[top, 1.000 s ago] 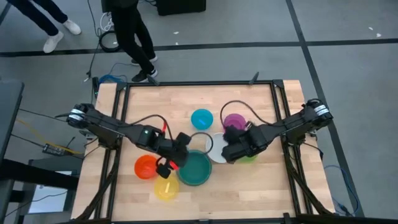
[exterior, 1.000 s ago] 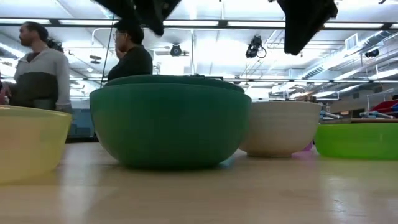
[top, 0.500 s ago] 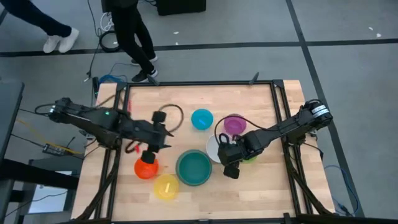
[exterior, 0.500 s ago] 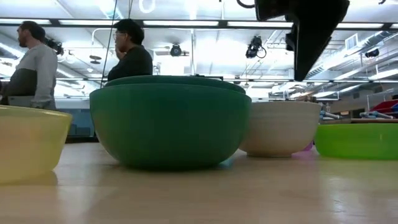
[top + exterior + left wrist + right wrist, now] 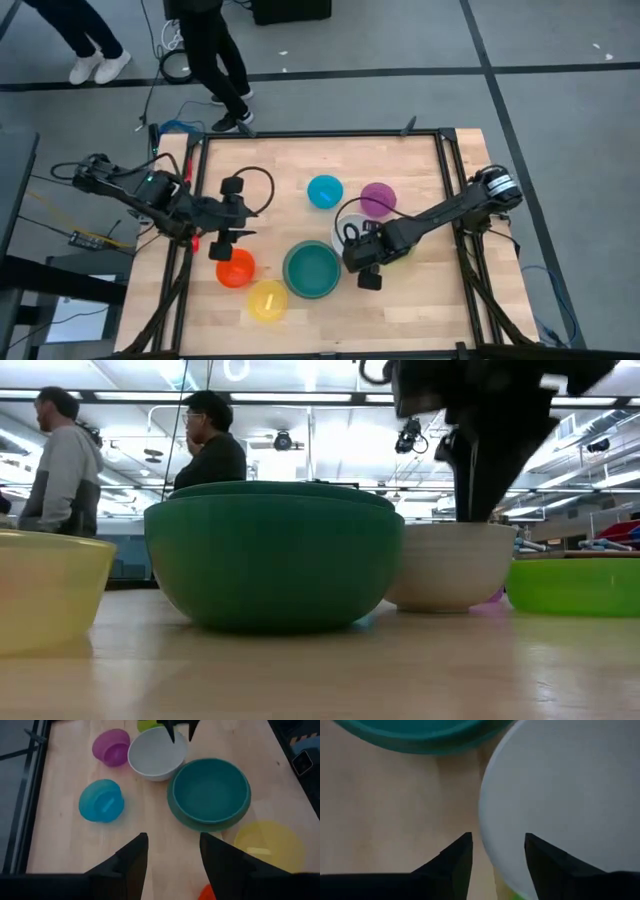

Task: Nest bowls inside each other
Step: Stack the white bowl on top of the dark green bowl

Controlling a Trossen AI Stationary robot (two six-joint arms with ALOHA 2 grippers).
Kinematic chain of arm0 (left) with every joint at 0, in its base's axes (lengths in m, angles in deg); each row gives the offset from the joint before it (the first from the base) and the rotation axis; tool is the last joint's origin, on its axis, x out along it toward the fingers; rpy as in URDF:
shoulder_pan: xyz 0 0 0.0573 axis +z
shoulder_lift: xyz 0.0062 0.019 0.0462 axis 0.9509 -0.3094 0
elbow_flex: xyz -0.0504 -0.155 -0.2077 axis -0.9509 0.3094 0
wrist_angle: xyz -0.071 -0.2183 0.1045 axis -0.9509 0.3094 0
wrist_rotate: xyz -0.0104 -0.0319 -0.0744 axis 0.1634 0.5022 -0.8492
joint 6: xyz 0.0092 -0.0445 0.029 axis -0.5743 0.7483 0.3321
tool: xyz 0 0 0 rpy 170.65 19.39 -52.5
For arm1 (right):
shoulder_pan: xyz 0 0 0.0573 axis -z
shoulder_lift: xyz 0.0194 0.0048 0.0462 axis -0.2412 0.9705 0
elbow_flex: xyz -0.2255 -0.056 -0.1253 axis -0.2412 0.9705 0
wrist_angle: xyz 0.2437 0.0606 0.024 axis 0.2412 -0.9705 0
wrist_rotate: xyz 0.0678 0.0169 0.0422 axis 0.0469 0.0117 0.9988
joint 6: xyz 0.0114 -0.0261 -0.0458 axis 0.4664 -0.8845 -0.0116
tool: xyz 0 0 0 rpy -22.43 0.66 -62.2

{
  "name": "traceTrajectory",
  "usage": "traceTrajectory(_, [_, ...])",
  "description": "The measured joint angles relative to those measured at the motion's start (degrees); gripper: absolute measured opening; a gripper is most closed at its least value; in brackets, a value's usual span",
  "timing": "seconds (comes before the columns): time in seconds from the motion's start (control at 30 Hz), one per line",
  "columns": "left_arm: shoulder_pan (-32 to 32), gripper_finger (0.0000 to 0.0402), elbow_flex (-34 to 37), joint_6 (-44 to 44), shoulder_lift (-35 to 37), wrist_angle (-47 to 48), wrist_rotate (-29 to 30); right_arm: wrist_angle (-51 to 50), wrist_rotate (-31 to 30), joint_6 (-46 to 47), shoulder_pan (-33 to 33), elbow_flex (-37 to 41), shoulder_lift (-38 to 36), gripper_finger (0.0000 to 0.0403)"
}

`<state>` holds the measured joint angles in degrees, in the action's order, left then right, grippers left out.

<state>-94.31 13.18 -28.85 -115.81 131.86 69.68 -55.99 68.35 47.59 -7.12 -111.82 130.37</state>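
A teal bowl sits nested in the sage green bowl near the table's middle. Beside it stands the white bowl, with light blue and purple bowls behind it. A lime green bowl is at its right. Orange and yellow bowls stand at the near left. My right gripper is open, pointing down over the white bowl's rim, one finger on either side. My left gripper is open and holds nothing, above the table's left part.
The table's metal frame runs along its edges. Bare wood lies at the far left and near right. People stand beyond the far edge. The right arm reaches in over the lime green bowl.
My left gripper has drawn back from above the teal bowl toward the table's left edge and risen, rolling as it went. My right gripper has come down toward the white bowl's rim, shifting slightly toward the near edge and rolling. No bowl has moved.
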Motion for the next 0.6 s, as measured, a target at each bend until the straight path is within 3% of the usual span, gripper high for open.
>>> traceTrajectory(0.33, [-0.04, 0.0188, 0.0, -0.06, -0.14, 0.71, 3.03, 0.4, -0.02, -0.06, 1.56, 0.0, 8.76, 0.0157])
traceTrajectory(0.43, [-0.04, 0.0188, 0.0, 0.91, 0.64, 3.77, 4.49, -2.0, 0.81, -1.73, 1.83, -0.67, 9.35, 0.011])
traceTrajectory(0.53, [-0.01, 0.0188, 0.0, 4.49, 1.97, 5.9, 5.75, -7.3, 1.44, -4.09, 1.32, -3.34, 8.97, 0.0033])
traceTrajectory(0.6, [-0.01, 0.0188, 0.0, 6.89, 2.8, 7.0, 6.97, -11.99, 1.13, -5.44, 0.8, -5.82, 8.43, 0.0013])
